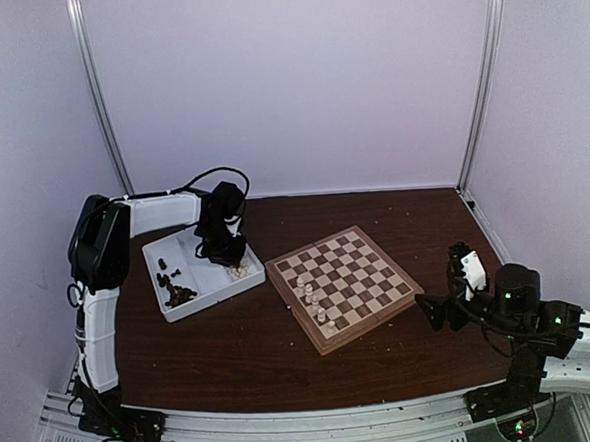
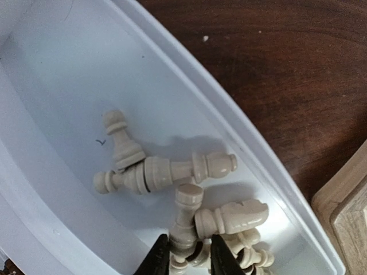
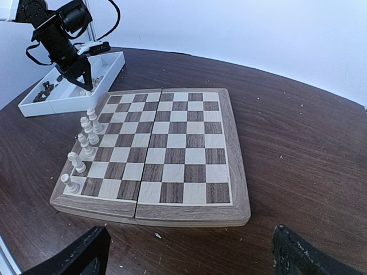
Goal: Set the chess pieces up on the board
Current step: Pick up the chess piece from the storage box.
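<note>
Picking point: left gripper (image 2: 189, 256) is down inside the white tray (image 2: 241, 140), over the right-hand compartment where the loose cream pieces (image 2: 166, 172) lie heaped.
Left jaws: drawn in to a narrow gap, with the black fingertips (image 2: 157, 259) on either side of the foot of one cream piece (image 2: 184, 220). They have yet to close on it, so I read it as not gripped. It is not yet raised from the heap.
Neighbour: a knight (image 2: 235, 216) lies against that piece and could be dragged along when it is lifted.
Dark pieces (image 1: 175, 288): a loose pile in the tray's left compartment. Sorting by colour probably lets one side be drawn at a time.
Board (image 1: 364, 277): on the brown table (image 1: 435, 222), just right of the tray and turned cornerwise to the arms. I'd guess it sits close to keep the carry short.
Placed pieces (image 3: 86, 143): a short file of cream figures stands upright along the board edge nearest the tray. All other squares are bare, so setup looks to be at an early stage.
Right gripper (image 3: 192, 249): well above the table right of the board, jaws spread wide and holding nothing. It seems parked clear of the left arm's path.
</note>
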Robot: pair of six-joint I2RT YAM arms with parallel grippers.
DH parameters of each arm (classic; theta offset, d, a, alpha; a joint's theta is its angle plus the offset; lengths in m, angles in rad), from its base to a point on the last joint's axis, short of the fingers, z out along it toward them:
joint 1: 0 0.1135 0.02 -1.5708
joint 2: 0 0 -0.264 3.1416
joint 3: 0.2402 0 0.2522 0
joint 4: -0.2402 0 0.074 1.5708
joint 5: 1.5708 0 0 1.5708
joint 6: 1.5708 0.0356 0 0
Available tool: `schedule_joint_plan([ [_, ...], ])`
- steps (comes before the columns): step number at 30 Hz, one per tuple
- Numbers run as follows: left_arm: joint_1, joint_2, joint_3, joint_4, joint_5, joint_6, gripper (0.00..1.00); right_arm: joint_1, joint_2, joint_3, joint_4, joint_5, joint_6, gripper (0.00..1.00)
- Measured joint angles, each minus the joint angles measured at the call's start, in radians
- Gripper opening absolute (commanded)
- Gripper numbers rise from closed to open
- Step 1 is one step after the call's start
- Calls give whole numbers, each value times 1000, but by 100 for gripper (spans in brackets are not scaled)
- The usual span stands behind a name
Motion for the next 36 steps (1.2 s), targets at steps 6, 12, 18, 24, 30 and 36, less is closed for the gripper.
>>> schedule_joint_plan([
  [6,-4,23,12,-11,-11,44,27,0,-3,0,0,0,0,100],
  [12,-5,71,71,-46,-9,68,7,0,-3,0,0,0,0,100],
  [18,-5,70,79,-69,-6,71,5,0,-3,0,0,0,0,100],
  [24,-8,-28,-11,-80,12,50,6,0,-3,0,0,0,0,100],
  [30,-9,-174,-116,-76,33,24,4,0,-4,0,0,0,0,100],
  [36,-23,-209,-238,-39,38,5,4,0,-8,0,1,0,0,100],
])
